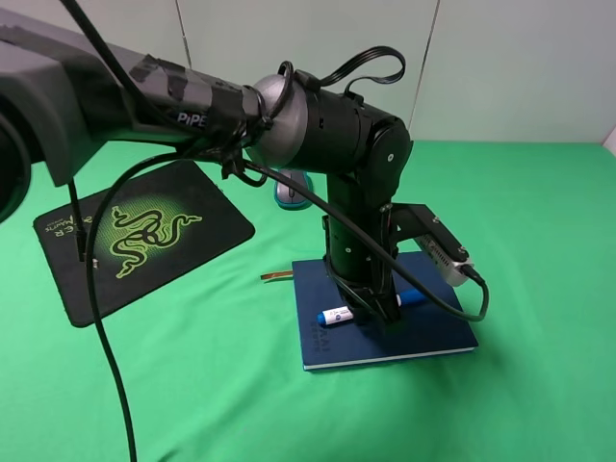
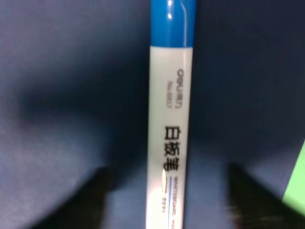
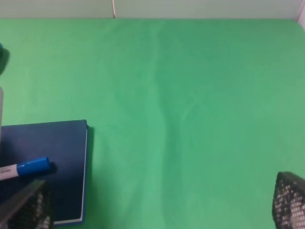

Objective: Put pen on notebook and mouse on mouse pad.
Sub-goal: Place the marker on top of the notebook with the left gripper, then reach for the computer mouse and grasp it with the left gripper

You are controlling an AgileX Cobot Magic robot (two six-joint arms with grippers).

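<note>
The pen lies flat on the dark navy notebook, its blue cap pointing right. My left gripper hangs straight down over the pen's middle. In the left wrist view the pen runs between the two dark fingers, with a gap on each side, so the gripper is open. The mouse sits on the green cloth behind the arm, right of the black mouse pad. My right gripper is open over bare cloth beside the notebook; the exterior view does not show it.
A brown ribbon sticks out of the notebook's left side. The left arm's cable hangs down over the mouse pad and the front of the table. A grey-white wall closes the back.
</note>
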